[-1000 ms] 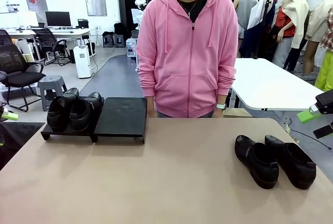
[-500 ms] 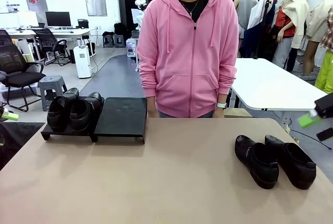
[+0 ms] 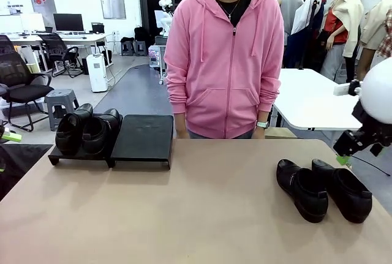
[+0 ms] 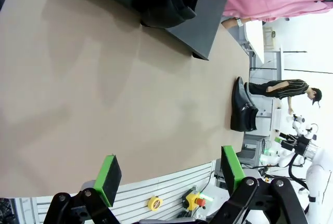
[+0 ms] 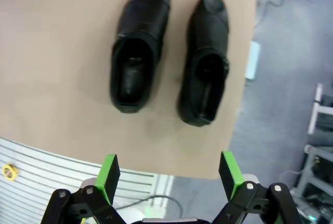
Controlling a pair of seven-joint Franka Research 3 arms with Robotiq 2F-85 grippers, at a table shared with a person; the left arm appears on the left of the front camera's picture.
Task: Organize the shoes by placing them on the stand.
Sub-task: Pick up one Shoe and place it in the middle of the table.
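Gleaming black, two loafers (image 3: pixel 323 190) sit lower right; another pair (image 3: pixel 86 130) fills the left half of the stand (image 3: pixel 144 136). Left gripper (image 4: pixel 171 174) and right gripper (image 5: pixel 169 174) are released.

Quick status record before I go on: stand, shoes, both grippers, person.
left platform: carries the stand pair, side by side
right platform: bare
table pair: two shoes side by side on the table, robot's right side, near its edge
left gripper: open, holding nothing
right gripper: open, holding nothing, above the table pair
person: standing at the far side, touching nothing
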